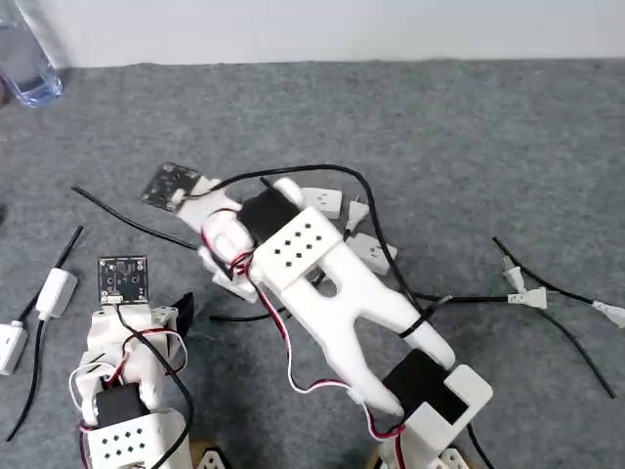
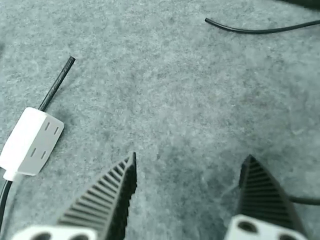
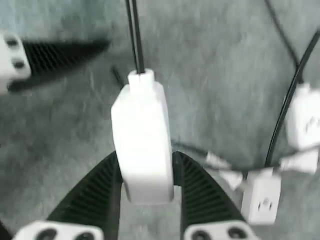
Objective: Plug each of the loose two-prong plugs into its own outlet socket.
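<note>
White socket block (image 3: 142, 145) tight in the right gripper's (image 3: 146, 156) pinch; left gripper (image 2: 191, 156) spread wide over carpet (image 2: 200, 75).

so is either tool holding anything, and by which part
Right tool grips the white corded block by its sides, opposite the cord; left tool holds nothing.
</note>
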### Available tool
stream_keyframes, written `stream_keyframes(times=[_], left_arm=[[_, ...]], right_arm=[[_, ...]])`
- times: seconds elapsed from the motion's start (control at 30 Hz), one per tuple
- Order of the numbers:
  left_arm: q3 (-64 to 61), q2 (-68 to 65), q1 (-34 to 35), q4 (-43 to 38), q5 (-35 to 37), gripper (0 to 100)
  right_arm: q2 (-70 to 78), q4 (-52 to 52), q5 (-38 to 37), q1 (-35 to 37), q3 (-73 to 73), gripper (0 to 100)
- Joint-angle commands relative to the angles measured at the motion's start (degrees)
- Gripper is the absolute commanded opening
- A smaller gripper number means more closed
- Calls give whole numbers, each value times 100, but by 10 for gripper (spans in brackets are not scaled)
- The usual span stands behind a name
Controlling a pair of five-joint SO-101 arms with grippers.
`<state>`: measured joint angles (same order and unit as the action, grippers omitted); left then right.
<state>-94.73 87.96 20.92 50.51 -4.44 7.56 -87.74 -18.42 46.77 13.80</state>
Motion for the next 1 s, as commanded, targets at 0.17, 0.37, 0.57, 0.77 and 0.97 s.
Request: stream_keyframes(times=[0.17, 0.37, 0.57, 0.77, 0.97], left_arm=[[251, 88, 62, 158, 44, 314], [453, 88, 1248, 686, 26, 314], [549, 88, 2673, 1160, -18, 314], [505, 88, 2884, 1169, -290, 314], [523, 88, 2901, 1169, -290, 315]], right_arm=[[822, 1367, -105, 66, 149, 8], [1938, 1323, -264, 207, 1389, 8], [3231, 804, -273, 840, 3086, 8], [4593, 347, -809, 1200, 4958, 8], [5613, 312, -1187, 1297, 6435, 11]])
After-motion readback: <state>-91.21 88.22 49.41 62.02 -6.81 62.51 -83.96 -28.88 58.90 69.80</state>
